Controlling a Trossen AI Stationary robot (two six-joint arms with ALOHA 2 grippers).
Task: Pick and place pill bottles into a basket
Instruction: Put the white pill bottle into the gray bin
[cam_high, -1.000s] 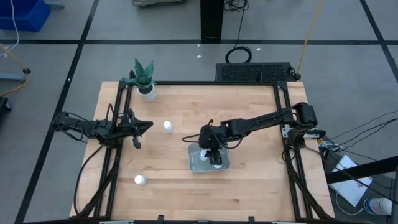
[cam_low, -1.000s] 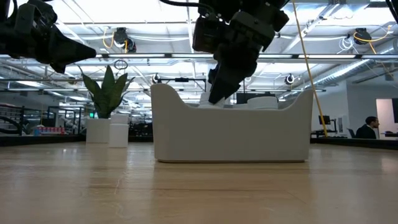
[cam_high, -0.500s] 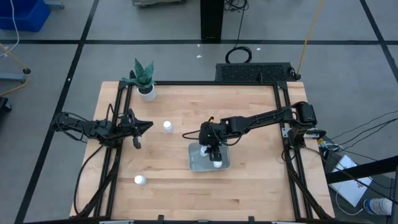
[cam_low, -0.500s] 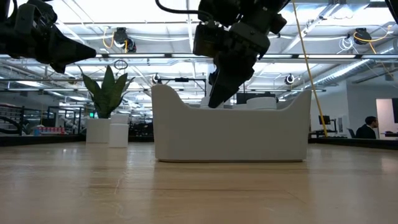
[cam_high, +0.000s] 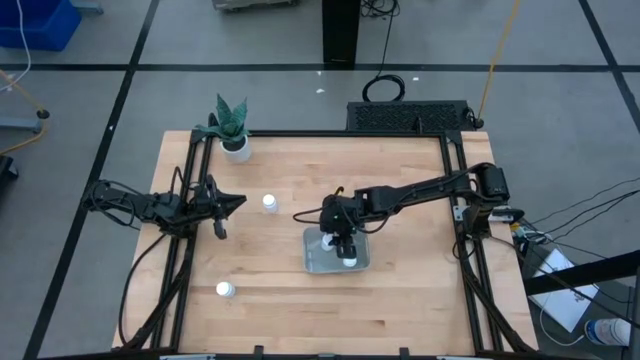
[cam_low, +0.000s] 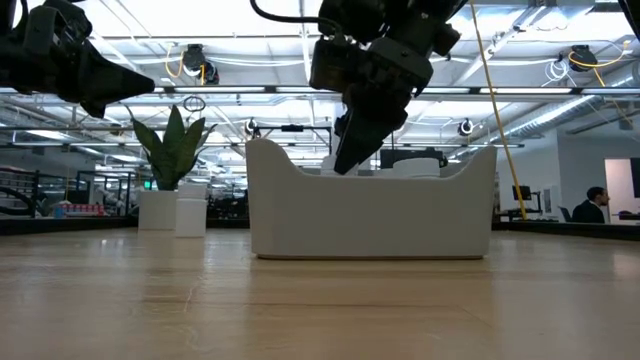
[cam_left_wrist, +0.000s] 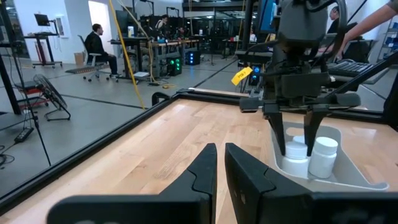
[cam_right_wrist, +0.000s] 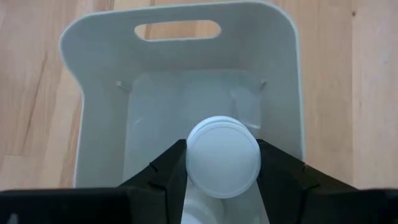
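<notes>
high view | right gripper (cam_high: 342, 244) straddles pill bottle (cam_right_wrist: 222, 156) | over basket (cam_high: 314, 263)

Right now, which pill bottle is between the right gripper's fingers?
The bottle inside the basket, flanked by the right gripper. Two others stand out on the table: one near the left gripper, one near the front edge.

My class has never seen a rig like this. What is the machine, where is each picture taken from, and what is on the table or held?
Two dark robot arms work at a wooden table. One camera looks straight down, one sits at table height, and one rides on each wrist. The right gripper is over the basket, a pale tray, shut on a pill bottle; other bottles stand inside. The left gripper waits at the table's left side, fingers nearly together. Two bottles stand loose, and a potted plant occupies a corner.
</notes>
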